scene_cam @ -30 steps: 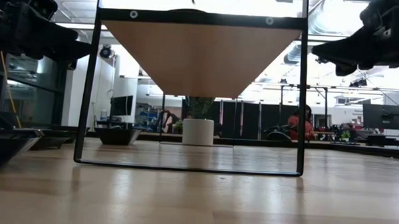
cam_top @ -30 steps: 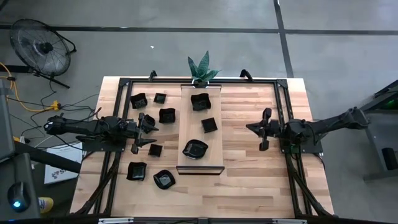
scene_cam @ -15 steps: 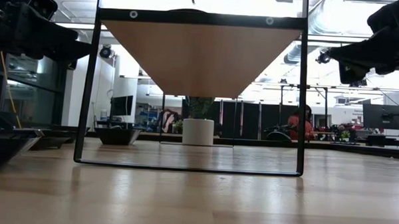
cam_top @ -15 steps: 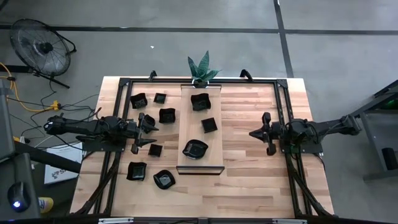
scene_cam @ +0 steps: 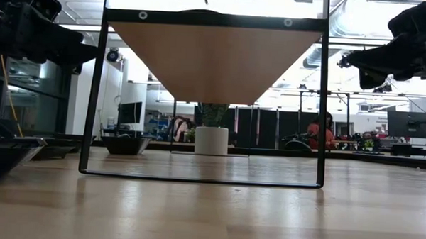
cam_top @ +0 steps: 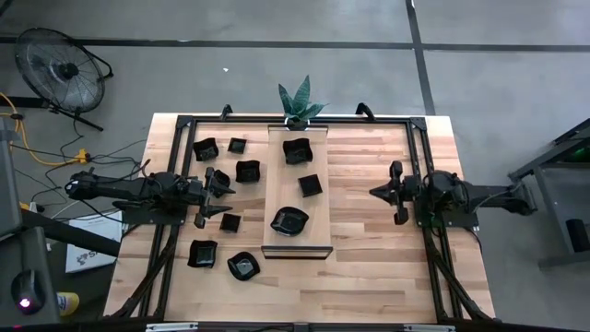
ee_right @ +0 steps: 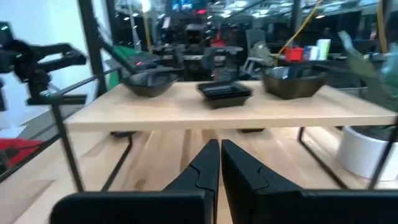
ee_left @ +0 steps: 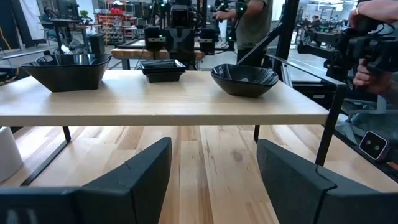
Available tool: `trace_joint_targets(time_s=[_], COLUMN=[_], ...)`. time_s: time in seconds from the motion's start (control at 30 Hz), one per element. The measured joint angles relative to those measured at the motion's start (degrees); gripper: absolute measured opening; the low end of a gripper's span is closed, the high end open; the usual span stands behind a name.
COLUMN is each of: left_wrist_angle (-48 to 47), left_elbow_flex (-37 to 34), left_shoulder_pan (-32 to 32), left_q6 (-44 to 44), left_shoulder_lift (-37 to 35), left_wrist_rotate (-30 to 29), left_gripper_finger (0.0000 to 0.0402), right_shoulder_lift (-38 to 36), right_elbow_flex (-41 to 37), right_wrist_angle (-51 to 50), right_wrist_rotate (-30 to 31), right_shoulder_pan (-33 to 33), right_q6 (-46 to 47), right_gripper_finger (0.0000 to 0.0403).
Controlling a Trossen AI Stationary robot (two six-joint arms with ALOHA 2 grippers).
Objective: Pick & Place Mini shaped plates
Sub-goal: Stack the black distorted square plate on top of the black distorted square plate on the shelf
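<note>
Three glossy black mini plates sit on the raised pale board (cam_top: 297, 244): a square plate (cam_top: 297, 150), a small one (cam_top: 310, 185) and a wavy one (cam_top: 289, 220). Several more lie on the table's left part, such as a plate (cam_top: 247, 171) and a round one (cam_top: 243, 266). My left gripper (cam_top: 226, 198) hovers open among them, left of the board, its fingers wide apart in the left wrist view (ee_left: 211, 180). My right gripper (cam_top: 372, 193) hangs shut over the table right of the board, its fingers together (ee_right: 219, 163). Both face the board.
The board stands on thin black legs (scene_cam: 321, 102), with room beneath it. A potted plant (cam_top: 300, 103) stands at its far end. A black frame (cam_top: 419, 166) runs around the table. Bare wood lies between the board and my right gripper. People show in the room behind.
My right arm has swung its rear part toward the table's near side and now lies straight along the table's width. Its gripper has stayed over the table right of the board, shifted only slightly. My left arm and the plates have kept still.
</note>
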Motion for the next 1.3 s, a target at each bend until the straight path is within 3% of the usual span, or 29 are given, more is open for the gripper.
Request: trace_joint_targets(time_s=[1.3], left_wrist_angle=[0.0], left_elbow_flex=[0.0], left_shoulder_pan=[0.0], left_q6=[0.0], left_shoulder_lift=[0.0], left_wrist_rotate=[0.0], left_gripper_finger=[0.0234], right_shoulder_lift=[0.6], right_elbow_flex=[0.0], right_wrist_angle=[0.3], right_wrist_rotate=[-0.4], right_shoulder_pan=[0.0], right_q6=[1.1], right_gripper_finger=[0.0012])
